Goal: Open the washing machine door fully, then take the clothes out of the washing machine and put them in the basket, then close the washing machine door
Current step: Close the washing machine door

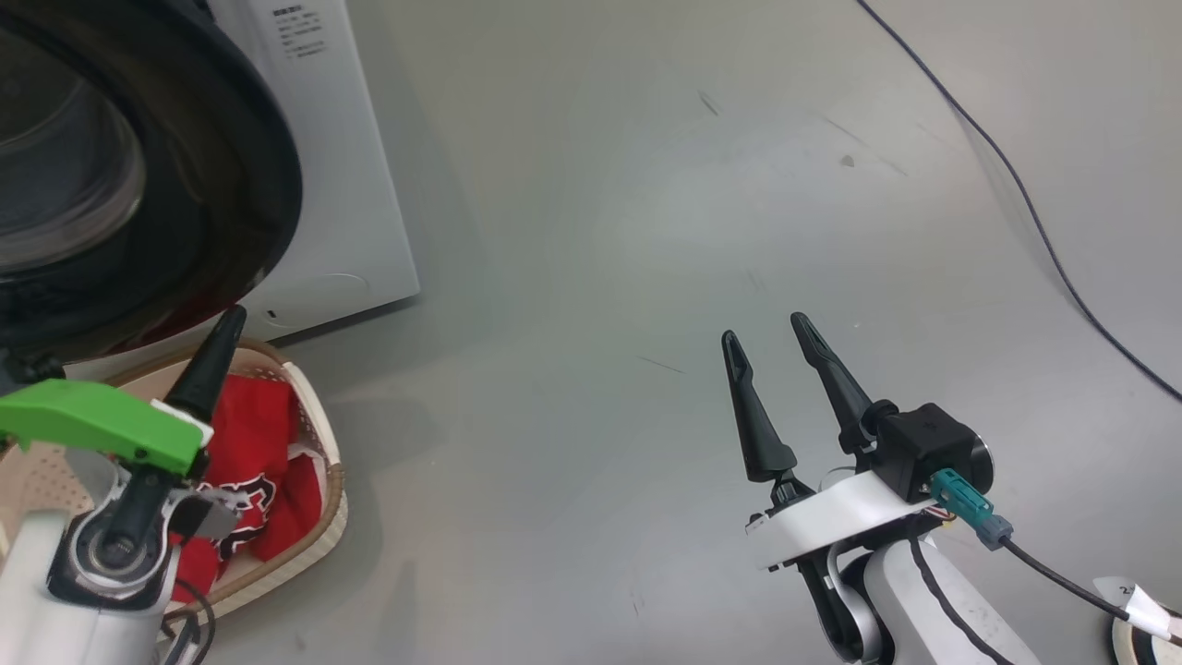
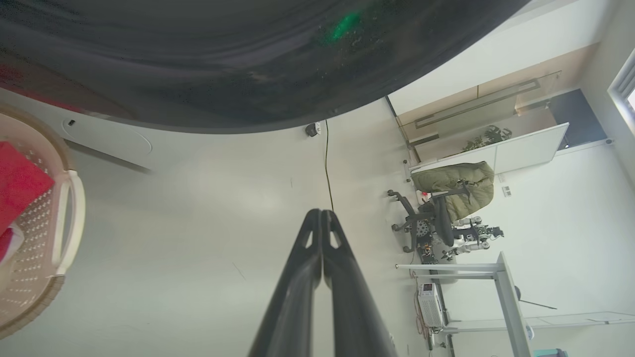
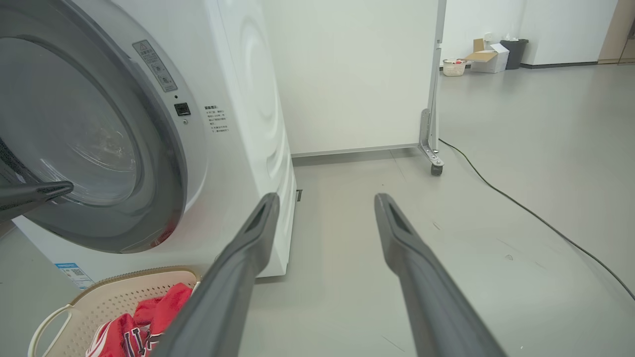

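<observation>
The white washing machine (image 1: 342, 185) stands at the upper left, and its grey-ringed round opening (image 3: 163, 163) faces me. The washing machine door (image 1: 249, 185), black-rimmed with a glass bowl, hangs partly swung out over the basket; its rim (image 2: 198, 59) arches overhead. The cream basket (image 1: 314, 406) sits on the floor below it and holds the red clothes (image 1: 249, 434), also seen as red cloth (image 3: 163, 307). My left gripper (image 1: 229, 321) is shut and empty, its tip just under the door's lower rim; contact cannot be told. My right gripper (image 1: 765, 328) is open and empty over bare floor to the right.
A black cable (image 1: 1016, 185) runs across the grey floor at the right. A wheeled panel stand (image 3: 434, 124) rises beyond the washer's side. An office chair with a green jacket (image 2: 446, 198) and a white table stand farther off. Open floor (image 1: 646, 231) lies between the grippers.
</observation>
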You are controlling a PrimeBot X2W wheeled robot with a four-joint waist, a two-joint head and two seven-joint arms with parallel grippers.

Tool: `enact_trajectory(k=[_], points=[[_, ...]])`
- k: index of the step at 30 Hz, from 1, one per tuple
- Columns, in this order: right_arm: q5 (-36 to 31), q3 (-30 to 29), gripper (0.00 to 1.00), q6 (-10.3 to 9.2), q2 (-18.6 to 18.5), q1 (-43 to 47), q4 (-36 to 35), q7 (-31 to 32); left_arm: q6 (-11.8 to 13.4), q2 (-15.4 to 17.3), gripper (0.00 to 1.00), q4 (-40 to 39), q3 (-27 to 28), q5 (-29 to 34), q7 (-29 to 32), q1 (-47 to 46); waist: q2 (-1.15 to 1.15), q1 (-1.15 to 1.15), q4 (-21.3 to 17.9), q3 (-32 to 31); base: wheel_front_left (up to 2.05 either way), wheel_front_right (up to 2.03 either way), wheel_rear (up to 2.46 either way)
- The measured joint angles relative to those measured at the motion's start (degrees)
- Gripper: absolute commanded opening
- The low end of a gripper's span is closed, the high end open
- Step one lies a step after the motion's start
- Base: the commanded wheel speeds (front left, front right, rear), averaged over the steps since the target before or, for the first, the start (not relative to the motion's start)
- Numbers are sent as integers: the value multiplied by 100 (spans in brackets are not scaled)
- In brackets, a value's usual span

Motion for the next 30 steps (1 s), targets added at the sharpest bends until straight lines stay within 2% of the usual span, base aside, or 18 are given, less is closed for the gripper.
enact_trajectory(k=[3, 12, 17, 23, 30], points=[[-31, -5, 100, 87, -64, -5, 126, 0, -182, 172, 0, -54, -127, 514, -182, 240, 0, 0, 232, -88, 0, 0, 0], [-136, -147, 100, 188, -227, -108, 242, 0, -267, 382, 0, -412, -359, 1735, -1022, 623, 0, 0, 957, -299, 0, 0, 0], [-144, -346, 100, 182, -285, -108, 244, 0, -292, 668, 0, -525, -536, 2808, -1634, 626, 0, 0, 1370, -376, 0, 0, 0], [-145, -560, 100, 125, -311, -85, 227, 0, -308, 595, 0, -545, -818, 3355, -2061, 628, 0, 0, 1782, -437, 0, 0, 0], [-154, -646, 100, 121, -281, 26, 172, 0, -302, 532, 0, -523, -806, 3765, -2579, 822, 0, 0, 2293, -509, 0, 0, 0]])
